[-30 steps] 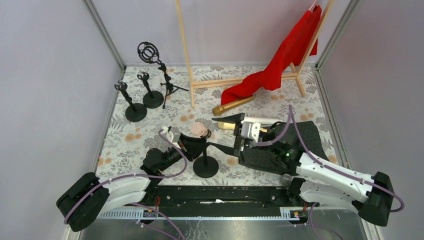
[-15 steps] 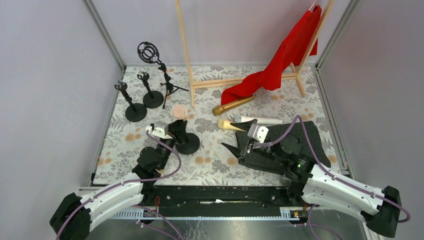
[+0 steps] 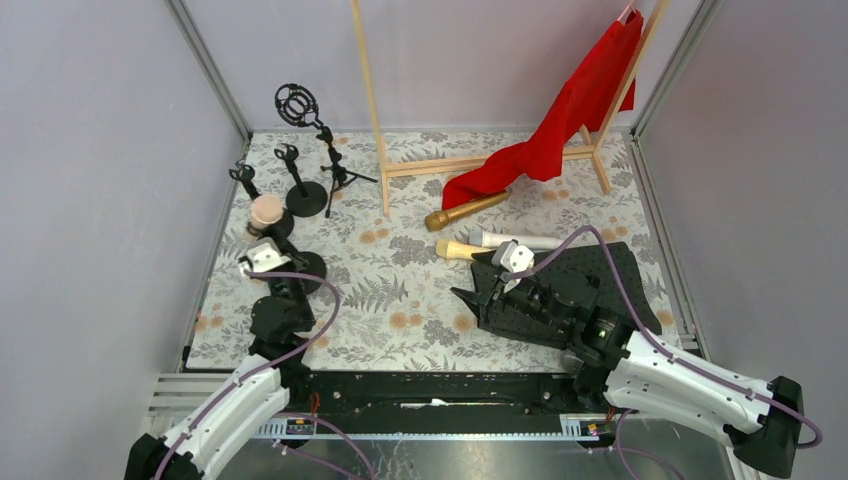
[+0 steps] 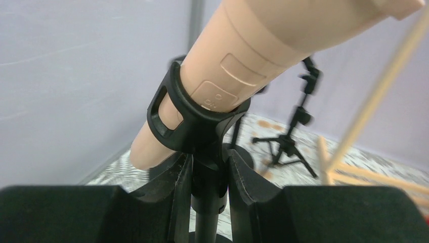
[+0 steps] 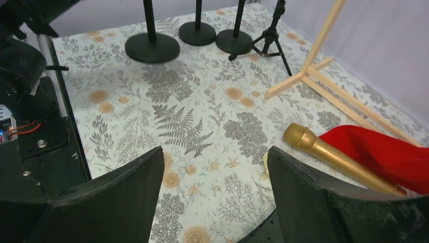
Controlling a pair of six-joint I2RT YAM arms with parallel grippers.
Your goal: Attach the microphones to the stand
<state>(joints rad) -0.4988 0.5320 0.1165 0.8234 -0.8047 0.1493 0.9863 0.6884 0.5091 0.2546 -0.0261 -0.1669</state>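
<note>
Left arm (image 3: 235, 400): reaches forward from its base along the left side of the worktop (image 3: 400, 300), with the wrist at the far end of the reach.
Left hand (image 4: 208, 179): clamped on the stem of the stand (image 4: 172, 119) — I see 1 black finger pressed against each side, just under the clip.
Pink microphone (image 4: 243, 61): seated in that clip and tilted. Its tail pokes out below the clip and its head runs up out of my wrist view. From above, its round head shows at the left of the worktop, near 2 round-base stands (image 3: 300, 195).
Tripod (image 3: 330, 165): stands just beyond those 2, with a ring mount on top.
Right arm (image 3: 680, 375): bent in over the black mat (image 3: 610, 265), forearm pointing left toward the middle of the worktop.
Right hand (image 5: 216, 152): fingers spread wide, nothing between them — it hovers well above the floral surface at the mat's left edge.
Gold microphone (image 5: 329, 157): lies flat, head toward the left, tail against the red cloth (image 3: 565, 115).
Pale yellow microphone (image 3: 455, 249): lies flat just beyond the right hand, at the mat's far-left corner.
White microphone (image 3: 520, 241): lies close beside the pale yellow one. I cannot tell whether they touch.
Wooden rack (image 3: 370, 90): stands at the back, with the red cloth draped from it down onto the worktop.
</note>
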